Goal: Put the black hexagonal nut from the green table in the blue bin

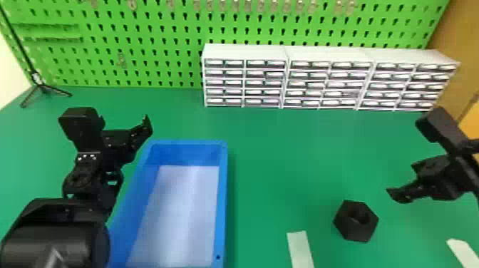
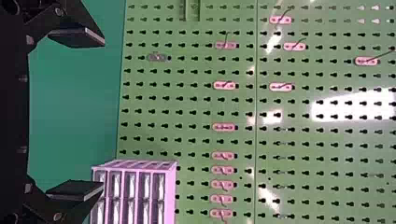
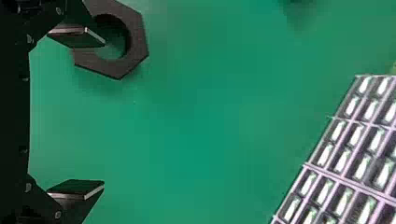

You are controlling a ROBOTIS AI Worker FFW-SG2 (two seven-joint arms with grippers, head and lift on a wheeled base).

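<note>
The black hexagonal nut (image 1: 348,231) lies flat on the green table (image 1: 285,160), right of the blue bin (image 1: 222,199). My right gripper (image 1: 407,180) is above the table, up and to the right of the nut. In the right wrist view the right gripper (image 3: 103,113) is open, and one finger overlaps the nut (image 3: 137,42), with nothing between the fingers. My left gripper (image 1: 140,132) is parked by the bin's far left corner; in the left wrist view the left gripper (image 2: 102,114) stands open, holding nothing.
White drawer cabinets (image 1: 285,51) line the table's back, before a green pegboard (image 1: 160,39). Two pale strips, one left of the nut (image 1: 300,249) and one right (image 1: 463,251), lie near the front. A small black tripod (image 1: 42,88) stands at the back left.
</note>
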